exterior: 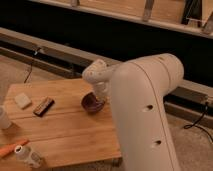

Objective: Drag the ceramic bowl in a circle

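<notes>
At frame centre, the gripper (101, 100) is clenched on the right rim of the bowl (90, 103), which rests on the table (65, 131) near its right edge.

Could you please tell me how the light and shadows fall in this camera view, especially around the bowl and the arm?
Camera view: warm, dim light on the wooden table. The pale arm is the brightest surface. The ceramic bowl reads dark, with only a faint sheen. The gripper, down at the bowl's right rim, sits in the arm's shade. The wall behind is almost black.
</notes>
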Tool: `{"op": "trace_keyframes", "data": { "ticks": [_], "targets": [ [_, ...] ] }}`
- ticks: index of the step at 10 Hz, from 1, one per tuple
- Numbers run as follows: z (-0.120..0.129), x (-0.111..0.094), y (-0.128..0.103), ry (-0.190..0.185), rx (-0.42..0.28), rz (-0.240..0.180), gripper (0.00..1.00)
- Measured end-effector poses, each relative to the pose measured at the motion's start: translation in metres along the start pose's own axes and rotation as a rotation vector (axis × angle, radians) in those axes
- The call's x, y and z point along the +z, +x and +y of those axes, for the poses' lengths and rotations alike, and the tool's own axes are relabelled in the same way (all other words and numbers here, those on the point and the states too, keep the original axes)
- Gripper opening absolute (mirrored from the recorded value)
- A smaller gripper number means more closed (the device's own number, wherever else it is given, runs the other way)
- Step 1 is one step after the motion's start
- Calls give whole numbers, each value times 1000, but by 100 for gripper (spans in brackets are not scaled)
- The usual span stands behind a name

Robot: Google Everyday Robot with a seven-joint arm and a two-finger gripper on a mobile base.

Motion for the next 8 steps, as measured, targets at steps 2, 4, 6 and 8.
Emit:
{"op": "trace_keyframes", "data": {
  "ticks": [2,4,6,8],
  "targets": [
    [35,-2,-2,-18,-46,3,17],
    [68,-3,1,-25,-105,8,17],
    [106,-6,13,-18,-197,10,17],
    [143,-10,33,-19,-304,9,17]
  ]
}}
